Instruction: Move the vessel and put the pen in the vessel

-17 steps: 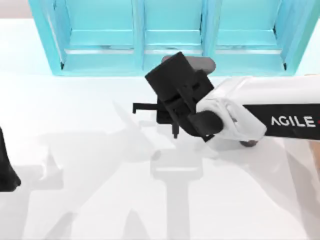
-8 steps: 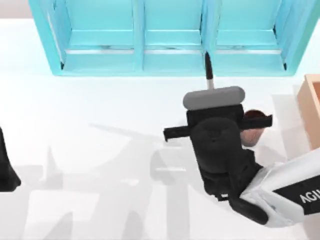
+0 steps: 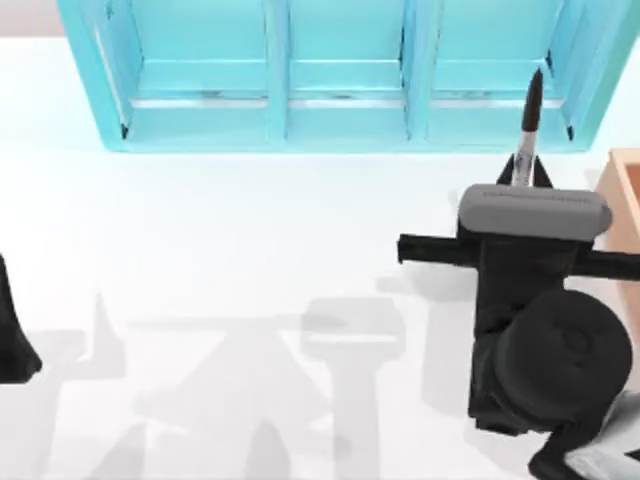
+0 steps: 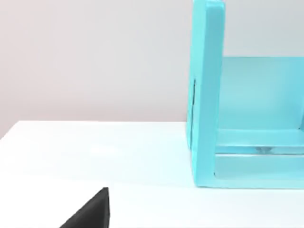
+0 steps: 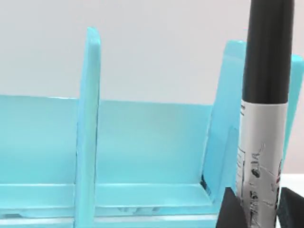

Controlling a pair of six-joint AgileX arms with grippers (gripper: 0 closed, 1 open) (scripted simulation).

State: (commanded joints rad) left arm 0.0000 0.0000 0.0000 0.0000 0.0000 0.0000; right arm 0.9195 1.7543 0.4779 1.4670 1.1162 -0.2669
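Observation:
My right gripper point(image 3: 527, 173) is at the table's right, just in front of the shelf's right end, shut on the pen point(image 3: 529, 120). The pen is a black marker with a grey printed barrel, and it points away from the wrist toward the shelf. In the right wrist view the pen point(image 5: 264, 118) stands between the two dark fingertips point(image 5: 231, 210). The vessel is hidden from view. My left arm point(image 3: 12, 335) stays parked at the table's left edge.
A turquoise shelf unit point(image 3: 340, 75) with three open bays runs along the back of the table; its end wall point(image 4: 207, 95) appears in the left wrist view. A tan wooden box point(image 3: 624, 195) sits at the right edge, close to the right gripper.
The right arm has swung from mid-table to the right with the pen. The reddish-brown cup seen beside the gripper half a second ago is now covered by the arm.

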